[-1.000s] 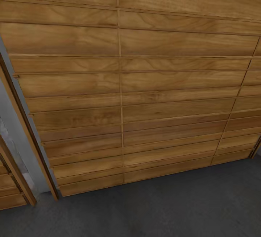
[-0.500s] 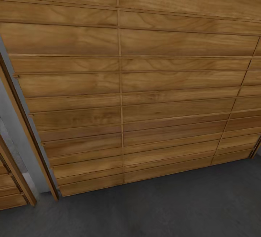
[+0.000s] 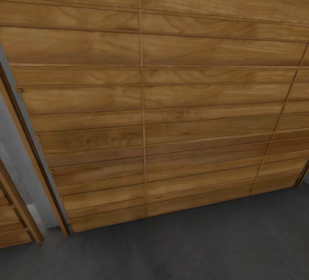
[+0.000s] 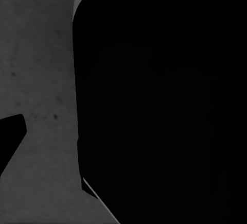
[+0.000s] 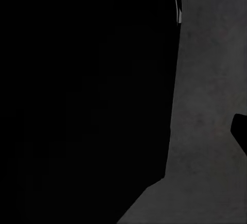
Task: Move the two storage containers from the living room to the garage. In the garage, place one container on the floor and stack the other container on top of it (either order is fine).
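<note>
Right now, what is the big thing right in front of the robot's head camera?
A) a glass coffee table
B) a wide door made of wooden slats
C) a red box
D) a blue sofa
B: the head view shows a wide wood-slat door of horizontal planks, standing on a dark grey concrete floor.

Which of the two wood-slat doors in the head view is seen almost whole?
The wide wood-slat door straight ahead, spanning most of the view above the floor. The other door, past the grey wall strip, shows just a corner.
</note>
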Robot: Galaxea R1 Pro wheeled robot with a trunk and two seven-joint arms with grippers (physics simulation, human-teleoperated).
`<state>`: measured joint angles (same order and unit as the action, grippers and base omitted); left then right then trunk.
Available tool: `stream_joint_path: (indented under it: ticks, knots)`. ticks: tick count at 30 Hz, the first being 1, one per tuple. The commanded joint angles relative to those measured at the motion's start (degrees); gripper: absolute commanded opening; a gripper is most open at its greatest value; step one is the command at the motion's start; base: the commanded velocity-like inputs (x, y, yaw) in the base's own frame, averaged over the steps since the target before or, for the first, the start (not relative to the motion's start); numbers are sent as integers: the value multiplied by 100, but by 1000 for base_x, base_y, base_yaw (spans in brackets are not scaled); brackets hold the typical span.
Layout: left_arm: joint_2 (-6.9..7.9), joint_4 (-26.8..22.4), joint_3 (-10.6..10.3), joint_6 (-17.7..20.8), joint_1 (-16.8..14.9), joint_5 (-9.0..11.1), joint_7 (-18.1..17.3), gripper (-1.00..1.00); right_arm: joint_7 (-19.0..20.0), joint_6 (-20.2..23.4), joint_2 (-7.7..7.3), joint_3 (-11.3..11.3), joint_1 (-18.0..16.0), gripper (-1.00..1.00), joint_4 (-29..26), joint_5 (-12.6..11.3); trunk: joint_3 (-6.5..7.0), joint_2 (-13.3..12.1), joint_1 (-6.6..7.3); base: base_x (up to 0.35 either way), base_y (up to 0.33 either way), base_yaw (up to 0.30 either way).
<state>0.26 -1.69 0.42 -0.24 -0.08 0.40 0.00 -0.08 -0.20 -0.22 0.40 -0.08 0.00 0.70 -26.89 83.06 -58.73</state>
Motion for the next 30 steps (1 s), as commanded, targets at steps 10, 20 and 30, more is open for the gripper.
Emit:
stream_joint_path:
  ticks: [10, 20, 30]
  knots:
    - [0, -6, 11, -9, -1, -1, 0, 100, 3, 2, 3, 1, -1, 100, 0, -13, -4, 2, 0, 0, 0, 17]
    - [7, -13, -13, -11, -1, -11, 0, 100, -1, -6, 5, -14, -1, 100, 0, -35, -4, 2, 0, 0, 0, 248]
    - [32, -32, -29, -11, -1, -28, 0, 100, -1, -8, 6, -40, -1, 100, 0, -24, -4, 2, 0, 0, 0, 269]
